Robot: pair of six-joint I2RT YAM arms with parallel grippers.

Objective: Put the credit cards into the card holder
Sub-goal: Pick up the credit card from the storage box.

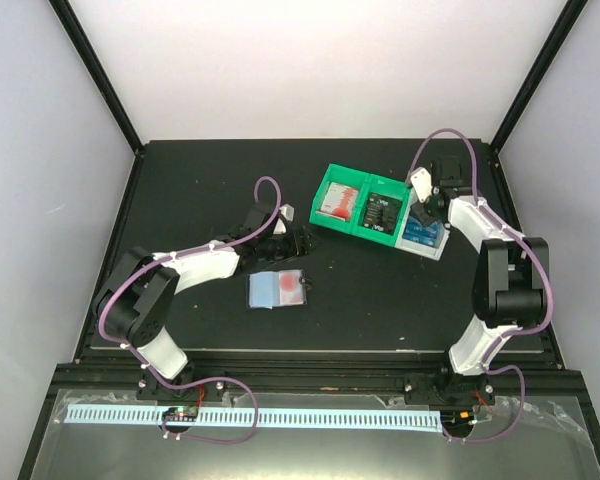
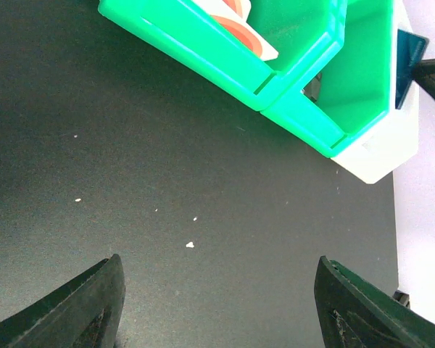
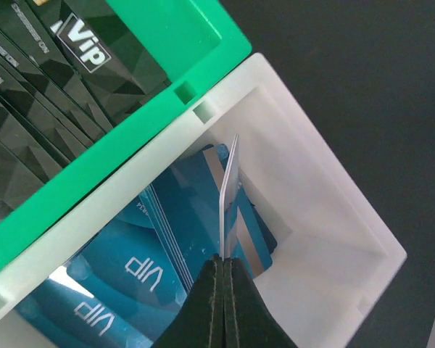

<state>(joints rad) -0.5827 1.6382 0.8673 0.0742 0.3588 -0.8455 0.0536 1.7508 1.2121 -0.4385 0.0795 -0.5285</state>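
1. Grip: right gripper (image 3: 222,262) is pinched on one blue credit card (image 3: 230,181), held edge-up over white bin (image 3: 326,188).
2. Recommendation: lift straight up, clear of the bin wall, with a firm pinch.
3. Left gripper (image 2: 217,304) stands wide, holding nothing, near green bins (image 2: 203,51).
4. Only the top view shows a pale flat item (image 1: 278,290); likely the open card holder.

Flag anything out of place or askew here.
A pale-blue flat piece with a red patch, likely the open card holder, lies loose and slightly skewed on the mat, outside the bins. White specks dot the mat by the open left gripper. The right gripper pinches a blue card over the white bin; otherwise fine.
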